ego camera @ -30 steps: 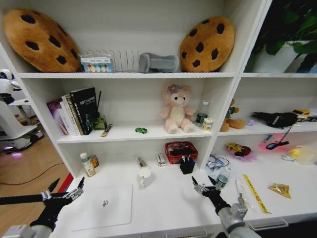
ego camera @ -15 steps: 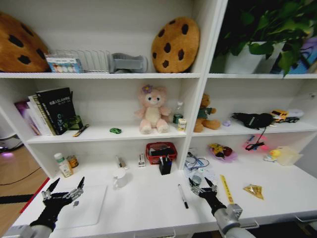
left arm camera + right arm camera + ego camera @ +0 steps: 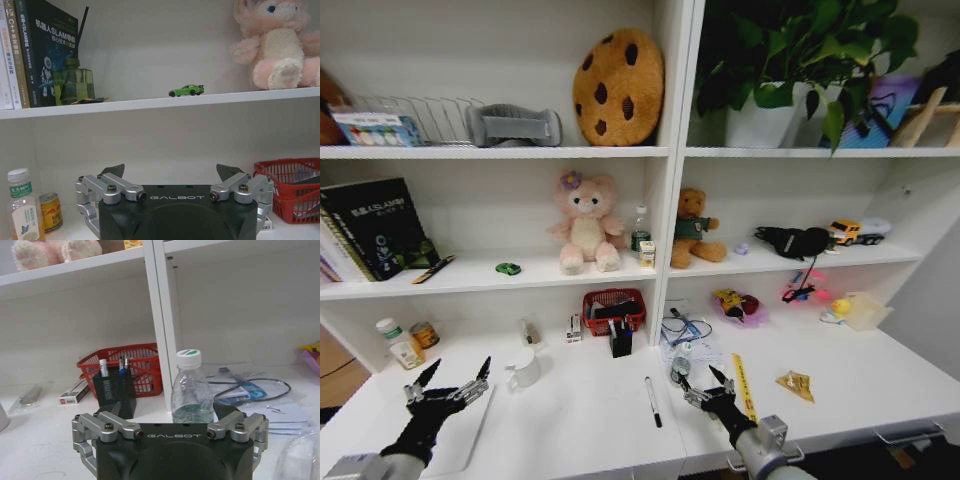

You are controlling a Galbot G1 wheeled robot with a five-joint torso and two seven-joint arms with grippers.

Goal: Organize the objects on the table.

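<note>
White table (image 3: 590,430) runs along the near edge of the scene, and the loose objects are spread over it and the shelf above. A black pen (image 3: 652,401) lies flat on the table, just left of the right gripper (image 3: 712,392), which hangs low over the surface with its fingers spread wide and nothing between them. In the right wrist view this gripper (image 3: 170,416) faces a clear bottle (image 3: 192,386) standing close in front of it; a black pen holder (image 3: 113,390) stands to the left and farther off, before a red basket (image 3: 131,369). The left gripper (image 3: 448,385) is also wide open and empty, held over the far right corner of the laptop (image 3: 455,440) at the left end of the table. The green car (image 3: 186,90) sits on the shelf above, between the books and the pink plush, well apart from both grippers.

I judge that the robot is only lining up now and has not yet chosen a grasp. If the pen is the target, the right gripper should move left, away from the bottle, and turn its fingers across the thin barrel. It should come down until the tips almost touch the table, then close slowly, because a round pen can roll away. The bottle may tip if the wrist brushes it.
</note>
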